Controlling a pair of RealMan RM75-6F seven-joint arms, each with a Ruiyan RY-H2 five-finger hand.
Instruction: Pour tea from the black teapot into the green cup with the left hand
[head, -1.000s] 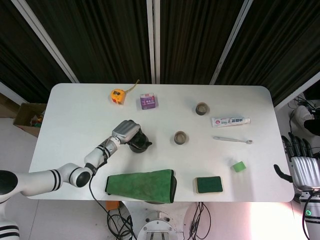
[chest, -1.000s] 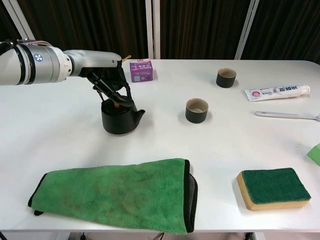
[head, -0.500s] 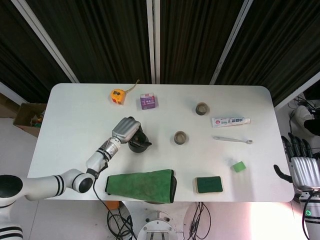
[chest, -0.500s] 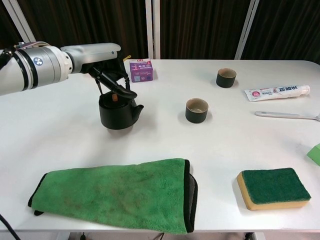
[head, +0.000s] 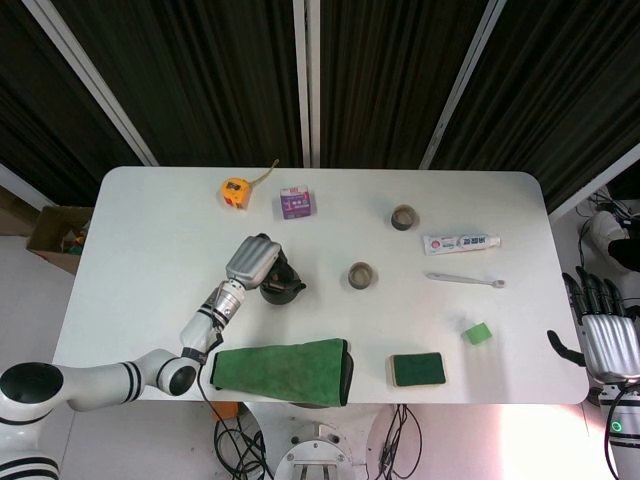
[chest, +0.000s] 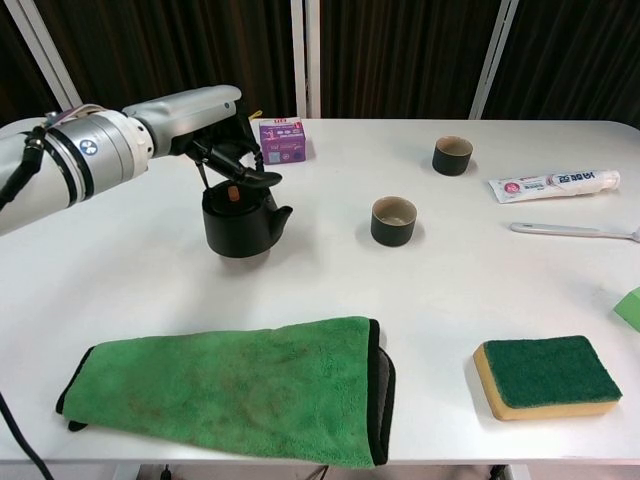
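- My left hand (chest: 222, 140) sits over the black teapot (chest: 241, 221), its fingers (chest: 243, 176) curled down around the handle and gripping it.
- In the chest view the teapot hangs just off the surface (chest: 330, 270), roughly upright, spout pointing toward the green cup (chest: 394, 220).
- From the head view I see the same hand (head: 252, 262) covering most of the teapot (head: 279, 285), with only the right side and spout showing.
- A folded green cloth (chest: 235, 388) lies at the near edge, in front of the teapot and apart from it.
- Toward the far edge sit a yellow tape measure (head: 234, 191) and, just right of it, a small purple box (chest: 282, 140).
- The green cup stands upright right of the teapot, near but not touching; in the head view (head: 361, 275) it is about mid-surface.
- A second dark cup (chest: 452, 155) stands further back and to the right.
- A green-topped sponge (chest: 546, 376) lies near the front edge.
- A toothpaste tube (chest: 554, 184) lies at the right, with a spoon (chest: 574, 231) in front of it.
- A small green block (head: 478, 333) sits near the right edge.
- My right hand (head: 610, 335) hangs off the right end of the surface, fingers extended and apart, holding nothing.
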